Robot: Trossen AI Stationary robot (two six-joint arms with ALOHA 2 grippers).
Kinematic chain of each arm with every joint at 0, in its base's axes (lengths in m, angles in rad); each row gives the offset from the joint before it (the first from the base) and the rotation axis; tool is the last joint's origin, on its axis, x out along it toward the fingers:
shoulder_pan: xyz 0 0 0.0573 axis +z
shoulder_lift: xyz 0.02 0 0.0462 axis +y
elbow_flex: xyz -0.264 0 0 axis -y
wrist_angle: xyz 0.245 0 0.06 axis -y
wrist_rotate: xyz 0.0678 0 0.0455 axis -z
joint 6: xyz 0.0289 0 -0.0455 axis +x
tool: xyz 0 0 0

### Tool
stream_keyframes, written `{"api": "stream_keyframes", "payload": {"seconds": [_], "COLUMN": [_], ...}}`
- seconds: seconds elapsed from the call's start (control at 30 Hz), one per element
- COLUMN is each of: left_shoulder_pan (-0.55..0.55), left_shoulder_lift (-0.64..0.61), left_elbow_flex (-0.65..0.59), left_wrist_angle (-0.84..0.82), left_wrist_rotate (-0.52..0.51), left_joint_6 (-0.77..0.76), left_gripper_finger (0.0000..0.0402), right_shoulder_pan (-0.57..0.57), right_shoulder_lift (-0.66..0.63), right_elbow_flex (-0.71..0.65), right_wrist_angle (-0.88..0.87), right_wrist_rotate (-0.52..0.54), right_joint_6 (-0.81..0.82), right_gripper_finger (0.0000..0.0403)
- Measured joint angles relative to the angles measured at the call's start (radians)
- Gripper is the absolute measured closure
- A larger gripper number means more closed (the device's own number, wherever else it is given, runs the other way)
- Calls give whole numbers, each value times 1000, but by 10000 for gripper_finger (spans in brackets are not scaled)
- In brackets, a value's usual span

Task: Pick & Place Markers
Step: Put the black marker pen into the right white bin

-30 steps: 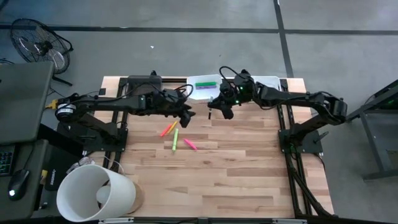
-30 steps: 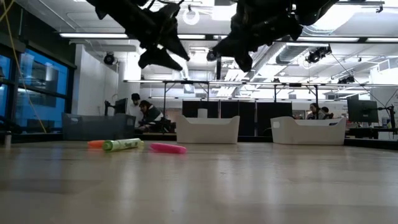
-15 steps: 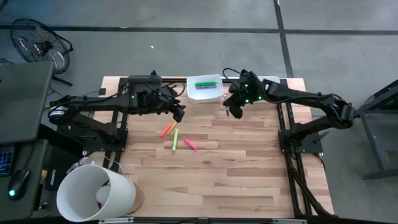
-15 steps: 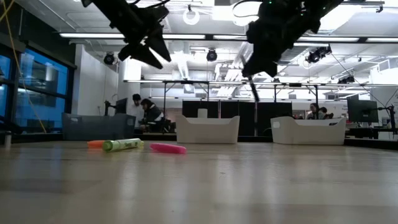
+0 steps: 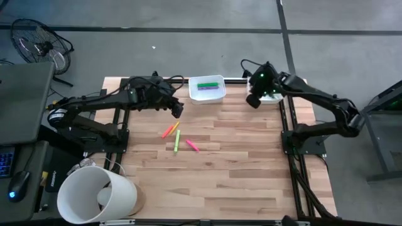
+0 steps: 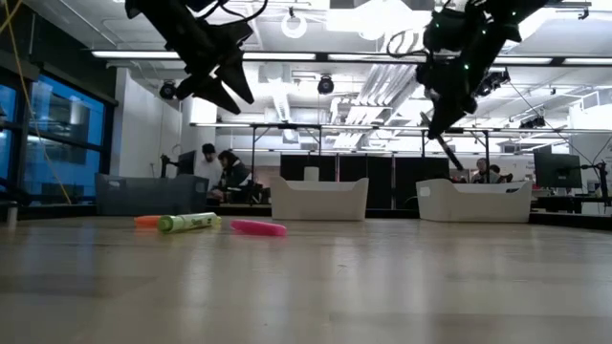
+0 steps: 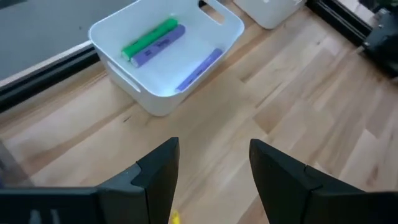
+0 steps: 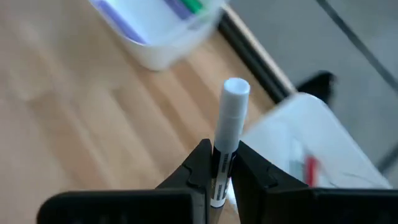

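My left tray (image 7: pixel 229 25) holds a green marker (image 7: pixel 149 38) and two purple markers (image 7: pixel 199 68). My right gripper (image 8: pixel 219 177) clamps a white-capped marker (image 8: pixel 229 127) near the right tray (image 8: pixel 311 143); my left gripper (image 7: pixel 214 180) hangs spread, holding nothing.

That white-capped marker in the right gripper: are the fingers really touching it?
Touching. The right wrist view shows the right gripper shut on the marker, fingers pressing both sides.

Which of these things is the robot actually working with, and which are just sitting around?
Part of the job:
- white-capped marker in the right hand
- markers on the table
- two white trays
- left hand, open

Just lying about:
- white bucket
- floor fan
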Motion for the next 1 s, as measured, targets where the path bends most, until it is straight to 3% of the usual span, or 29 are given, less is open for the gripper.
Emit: {"api": "stream_keyframes", "payload": {"seconds": [0.23, 0.5, 0.8, 1.0], "left_shoulder_pan": [-3, -3, -3, -3], "left_shoulder_lift": [0, 0, 0, 0], "left_elbow_flex": [0, 0, 0, 0], "left_wrist_angle": [43, 80, 79, 78], "left_wrist_rotate": [25, 100, 121, 122], "left_joint_6": [-23, -33, -41, -50], "left_gripper_finger": [209, 209, 209, 209], "right_shoulder_pan": [-133, -240, -267, -267], "right_shoulder_lift": [6, 66, 207, 267], "right_elbow_flex": [0, 0, 0, 0], "right_wrist_angle": [6, -6, -2, -26], "right_wrist_rotate": [92, 112, 174, 181], "right_joint_6": [-152, -313, -373, -379], "right_gripper_finger": [363, 370, 355, 368]}}
